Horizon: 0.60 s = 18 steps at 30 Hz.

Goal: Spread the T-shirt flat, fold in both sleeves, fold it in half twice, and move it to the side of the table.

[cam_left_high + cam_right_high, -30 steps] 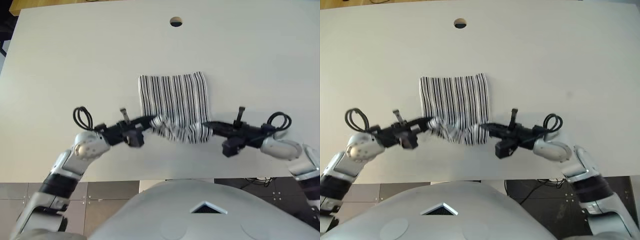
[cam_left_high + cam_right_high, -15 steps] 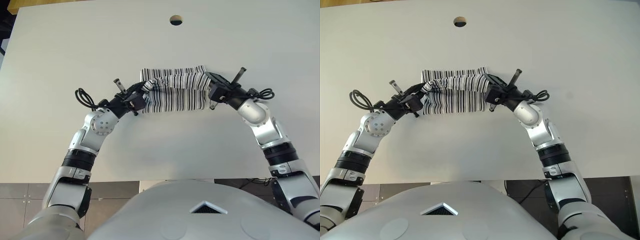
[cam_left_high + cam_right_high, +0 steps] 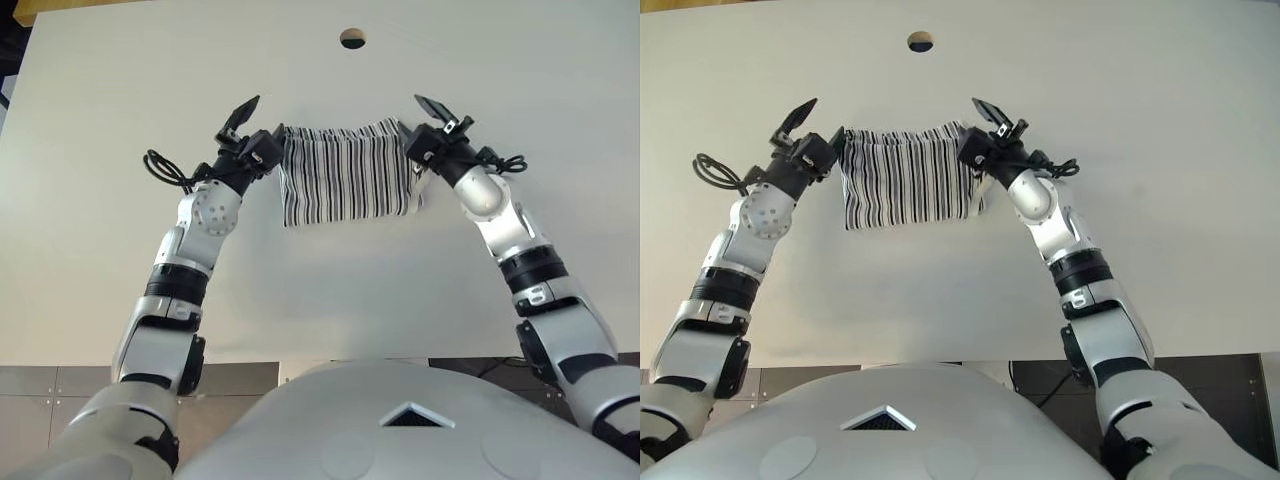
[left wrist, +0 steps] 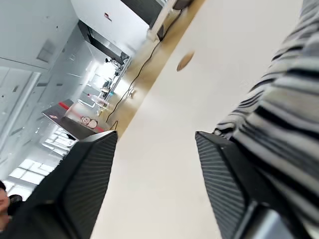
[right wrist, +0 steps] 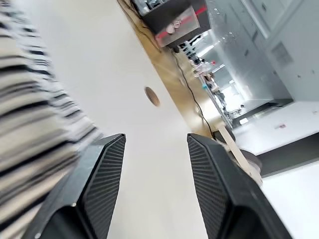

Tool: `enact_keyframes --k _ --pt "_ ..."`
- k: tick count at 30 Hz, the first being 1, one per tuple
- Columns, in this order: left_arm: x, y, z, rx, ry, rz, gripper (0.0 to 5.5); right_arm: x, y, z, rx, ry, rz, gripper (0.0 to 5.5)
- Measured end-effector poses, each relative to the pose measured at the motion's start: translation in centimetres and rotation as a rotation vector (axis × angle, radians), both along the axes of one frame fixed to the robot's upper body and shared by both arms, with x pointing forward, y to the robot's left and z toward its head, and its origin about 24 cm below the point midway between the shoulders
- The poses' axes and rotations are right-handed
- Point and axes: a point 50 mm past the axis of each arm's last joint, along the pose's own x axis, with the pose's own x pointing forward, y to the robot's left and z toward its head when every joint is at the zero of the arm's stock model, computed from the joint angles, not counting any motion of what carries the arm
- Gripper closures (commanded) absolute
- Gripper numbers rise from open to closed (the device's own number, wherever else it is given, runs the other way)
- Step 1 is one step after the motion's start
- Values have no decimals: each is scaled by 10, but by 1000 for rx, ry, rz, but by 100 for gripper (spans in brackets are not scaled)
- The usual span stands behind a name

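**Both grippers let go at the shirt's far edge**

The black-and-white striped T-shirt (image 3: 345,172) lies folded into a compact rectangle on the white table (image 3: 120,120). It sits near the middle, on the robot's side of the round cable hole (image 3: 351,39).

A second ago the two grippers pinched the shirt's near edge, lifted just off the table. Half a second ago they were carrying that edge over toward the far edge. Now the near half is laid over the far half, the cloth is shorter front to back, and nothing is held.

The left gripper (image 3: 255,125) sits at the shirt's far left corner and the right gripper (image 3: 418,118) at its far right corner, with fingertips angled up and away. In the wrist views each pair of jaws stands wide apart with bare table between the fingers. Striped cloth lies just beside one finger of the left gripper (image 4: 154,174) and of the right gripper (image 5: 157,169).
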Motion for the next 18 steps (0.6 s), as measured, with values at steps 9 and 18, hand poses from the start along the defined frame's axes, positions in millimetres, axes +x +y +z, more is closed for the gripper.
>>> enact_keyframes --k 9,18 --pt "11 22 -5 137 -136 206 185 -39 48 44 235 -78 333 321" --pt "21 20 47 -372 -558 536 185 -1 46 -19 152 367 181 321"
